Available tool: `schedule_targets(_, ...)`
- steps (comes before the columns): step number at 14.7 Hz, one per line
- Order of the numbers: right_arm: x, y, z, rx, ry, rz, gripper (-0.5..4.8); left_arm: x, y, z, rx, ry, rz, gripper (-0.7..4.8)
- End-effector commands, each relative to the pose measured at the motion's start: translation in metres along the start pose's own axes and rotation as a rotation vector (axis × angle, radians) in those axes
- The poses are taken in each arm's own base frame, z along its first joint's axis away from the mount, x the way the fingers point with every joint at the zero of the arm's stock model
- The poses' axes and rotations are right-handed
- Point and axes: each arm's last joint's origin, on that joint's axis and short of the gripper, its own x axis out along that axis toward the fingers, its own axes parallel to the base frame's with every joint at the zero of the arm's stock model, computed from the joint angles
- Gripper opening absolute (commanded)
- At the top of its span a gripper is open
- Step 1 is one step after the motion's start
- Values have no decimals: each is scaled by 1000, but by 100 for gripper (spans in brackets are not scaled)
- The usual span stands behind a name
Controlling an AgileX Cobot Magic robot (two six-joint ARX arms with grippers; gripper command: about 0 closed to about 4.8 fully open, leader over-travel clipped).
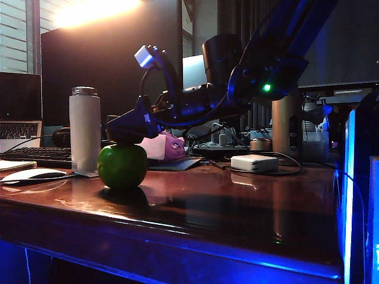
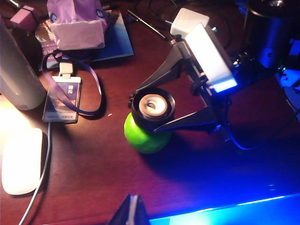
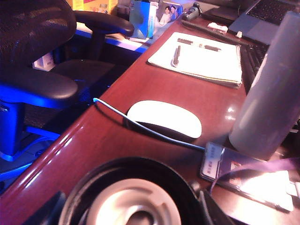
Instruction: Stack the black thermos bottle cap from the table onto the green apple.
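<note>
My right pincer (image 1: 127, 127) reached across from the right of the exterior view and clasped the black thermos bottle cap (image 1: 123, 137), its jaws spread wide around the cap's sides. The cap sat directly under my fingertips, resting on top of the green apple (image 1: 122, 166), which stood on the table (image 1: 237, 207). Just beyond the pincer, on the side away from my arm, rose a tall white bottle (image 1: 84, 129), and lower on that side lay a white mouse (image 1: 32, 174). Behind my arm a small white box (image 1: 254, 163) lay on the wood.

From the left wrist view, looking down, my right pincer (image 2: 152, 108) had one dark finger (image 2: 157, 77) on each side of the cap (image 2: 153, 107), whose pale inner disc faced up. The apple (image 2: 143, 137) showed beneath it, touching it. Off to the side of the pincer lay a badge card (image 2: 62, 99) with a purple lanyard, then the mouse (image 2: 21, 159). My left pincer (image 2: 130, 212) showed only as a dark tip at the frame's edge; I could not tell how its jaws stood.

From the right wrist view, the cap (image 3: 131, 197) filled the space between my jaws. Ahead of the pincer lay the mouse (image 3: 164, 118) with its blue cable, the bottle (image 3: 269, 89), the badge (image 3: 248, 176) and a notepad (image 3: 197, 58).
</note>
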Motion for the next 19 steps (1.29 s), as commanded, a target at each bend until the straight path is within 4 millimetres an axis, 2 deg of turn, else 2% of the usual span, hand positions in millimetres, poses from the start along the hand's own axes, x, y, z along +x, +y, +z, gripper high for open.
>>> schedule_targets(1,1,0,2,-8,-12,-1,283,-1,0,2,10,-17,1,-5)
schedule_targets(5,1,-1,2,-7,-5,-22,285,-1,0,2,10,-17,1,-5)
schedule_targets(7,1,-1,2,-6,-4,-21,347,-1,0,2,10,-17,1,-5)
schedule_targets(19,5,3,3,-6,-3,-10,347,-1,0,2,10,-18,1,-5)
